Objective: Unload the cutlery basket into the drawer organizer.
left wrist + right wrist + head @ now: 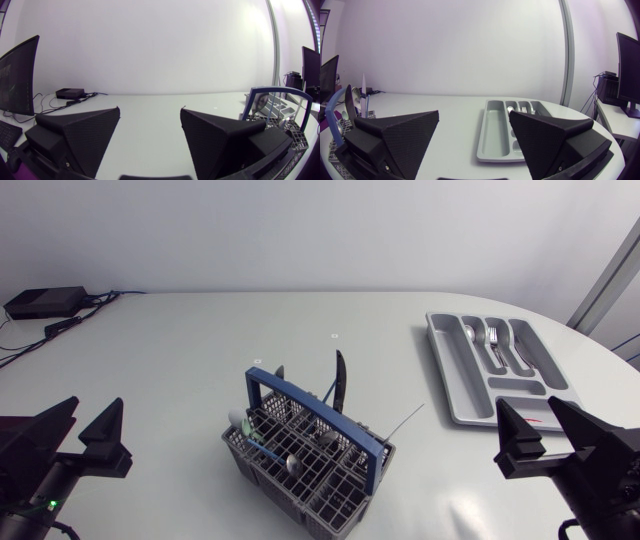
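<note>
The cutlery basket [305, 455] sits low in the head view, just left of centre, on the white table [200, 350]. It is a grey grid with a blue handle [310, 415] arching over it, and it is still loaded. A dark, blade-like utensil [341, 380] stands up from its far side, and a spoon [290, 463] lies among other metal pieces in the compartments. What the rest of them are cannot be made out.

The drawer organizer [500, 365], a grey tray with long compartments, lies in the upper right of the frame, well apart from the basket. A few forks and spoons [485, 337] rest in its far compartments.

The left gripper [95, 418] is at the lower left corner. Its two wedge fingers are spread wide with nothing between them, and the basket is off to its side. The right gripper [527, 418] is at the lower right, just below the organizer's near end. Its fingers are equally wide apart and hold nothing. In its own wrist view the organizer lies ahead of the fingers.
</note>
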Action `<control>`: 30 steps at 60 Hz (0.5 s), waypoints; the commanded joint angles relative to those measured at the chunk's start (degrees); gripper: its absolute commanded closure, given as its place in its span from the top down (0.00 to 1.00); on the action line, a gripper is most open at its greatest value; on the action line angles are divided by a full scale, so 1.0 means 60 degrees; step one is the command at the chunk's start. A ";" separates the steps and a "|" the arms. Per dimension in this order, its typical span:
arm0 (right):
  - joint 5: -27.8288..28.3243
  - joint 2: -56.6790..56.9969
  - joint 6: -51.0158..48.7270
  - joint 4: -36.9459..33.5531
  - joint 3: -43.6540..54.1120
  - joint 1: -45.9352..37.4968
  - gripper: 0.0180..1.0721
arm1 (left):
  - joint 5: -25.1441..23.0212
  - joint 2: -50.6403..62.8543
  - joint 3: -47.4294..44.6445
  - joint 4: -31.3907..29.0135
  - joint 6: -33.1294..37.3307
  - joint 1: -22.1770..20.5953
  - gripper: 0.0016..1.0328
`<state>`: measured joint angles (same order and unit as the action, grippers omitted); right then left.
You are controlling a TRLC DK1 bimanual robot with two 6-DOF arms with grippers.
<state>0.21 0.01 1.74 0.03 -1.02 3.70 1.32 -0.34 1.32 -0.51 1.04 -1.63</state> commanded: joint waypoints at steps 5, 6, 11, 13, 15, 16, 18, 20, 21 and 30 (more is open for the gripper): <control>0.0024 0.0042 0.0238 -0.0049 0.0184 0.0071 0.96 | -0.0059 -0.0061 -0.0206 -0.0002 -0.0217 -0.0007 0.96; 0.0024 0.0042 0.0238 -0.0064 0.0184 0.0086 0.96 | -0.0059 -0.0061 -0.0206 -0.0002 -0.0217 -0.0022 0.96; 0.0024 0.0057 0.0238 -0.0049 0.0184 0.0086 0.96 | -0.0059 -0.0061 -0.0206 -0.0002 -0.0217 -0.0022 0.96; 0.0024 0.0042 0.0238 -0.0064 0.0184 0.0086 0.96 | -0.0059 -0.0061 -0.0206 -0.0002 -0.0217 -0.0007 0.96; 0.0024 0.0042 0.0238 -0.0049 0.0184 0.0086 0.96 | -0.0059 -0.0061 -0.0206 -0.0002 -0.0217 -0.0022 0.96; 0.0024 0.0042 0.0238 -0.0049 0.0184 0.0086 0.96 | -0.0059 -0.0061 -0.0206 -0.0002 -0.0217 -0.0022 0.96; 0.0024 0.0042 0.0238 -0.0049 0.0184 0.0086 0.96 | -0.0059 -0.0061 -0.0206 -0.0002 -0.0217 -0.0022 0.96; 0.0024 0.0057 0.0238 -0.0049 0.0184 0.0086 0.96 | -0.0059 -0.0061 -0.0206 -0.0002 -0.0217 -0.0022 0.96; 0.0024 0.0042 0.0252 -0.0049 0.0184 0.0100 0.96 | -0.0059 -0.0061 -0.0206 -0.0002 -0.0217 -0.0022 0.96; 0.0024 0.0042 0.0238 -0.0064 0.0184 0.0203 0.96 | -0.0059 -0.0061 -0.0206 -0.0002 -0.0232 -0.0197 0.96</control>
<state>0.21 0.01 1.74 0.03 -1.02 4.40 1.34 -0.34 1.32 -0.51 1.04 -1.96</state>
